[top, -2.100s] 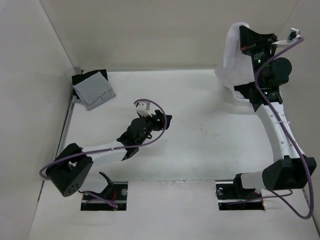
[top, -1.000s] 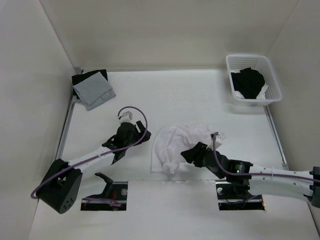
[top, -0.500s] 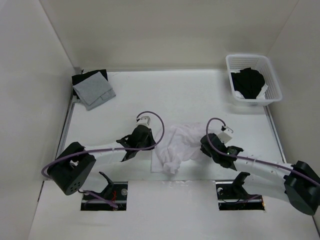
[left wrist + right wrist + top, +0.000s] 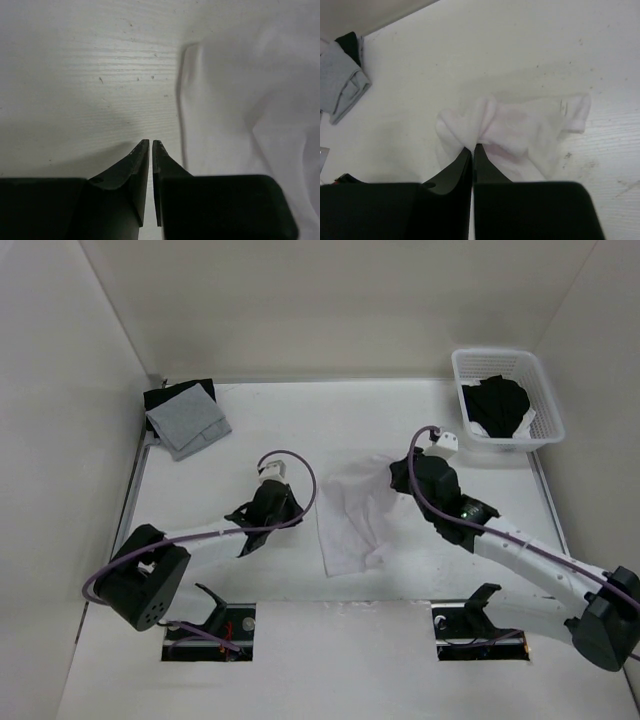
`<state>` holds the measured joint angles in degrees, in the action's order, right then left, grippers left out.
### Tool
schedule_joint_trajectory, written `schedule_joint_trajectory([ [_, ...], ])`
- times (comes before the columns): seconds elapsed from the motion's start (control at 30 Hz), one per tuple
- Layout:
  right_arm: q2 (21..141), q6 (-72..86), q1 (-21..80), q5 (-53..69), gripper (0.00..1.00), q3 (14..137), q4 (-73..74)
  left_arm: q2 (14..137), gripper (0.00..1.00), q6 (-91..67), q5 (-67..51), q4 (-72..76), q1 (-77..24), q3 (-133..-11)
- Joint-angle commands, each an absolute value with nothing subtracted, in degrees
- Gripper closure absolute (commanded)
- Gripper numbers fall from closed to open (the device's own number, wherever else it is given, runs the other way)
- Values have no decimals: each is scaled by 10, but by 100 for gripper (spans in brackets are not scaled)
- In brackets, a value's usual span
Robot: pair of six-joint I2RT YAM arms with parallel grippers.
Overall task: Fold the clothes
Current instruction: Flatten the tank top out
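R claw (image 4: 471,148) pinches white garment (image 4: 350,522), L claw (image 4: 150,144) shut beside it; basket (image 4: 490,352), grey cloth (image 4: 188,420) well apart.

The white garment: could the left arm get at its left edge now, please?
Probably yes: the left gripper is shut and empty just beside the left edge of the garment, with only bare table between. It would have to open first.

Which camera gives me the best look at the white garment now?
Top external: it shows the whole white garment, crumpled. Left wrist catches only one edge; right wrist only the bunched part at the fingers of the right gripper.
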<state>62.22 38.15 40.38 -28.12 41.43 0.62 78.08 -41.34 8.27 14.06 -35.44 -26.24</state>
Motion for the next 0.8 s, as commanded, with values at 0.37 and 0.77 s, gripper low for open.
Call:
schedule_joint_trajectory([
  [0.37,769,321,314,-249,97,518,-26,700,46,-437,77,24,-563,-258],
  [0.77,767,324,310,-229,97,507,-52,826,67,-465,75,86,-608,-299],
])
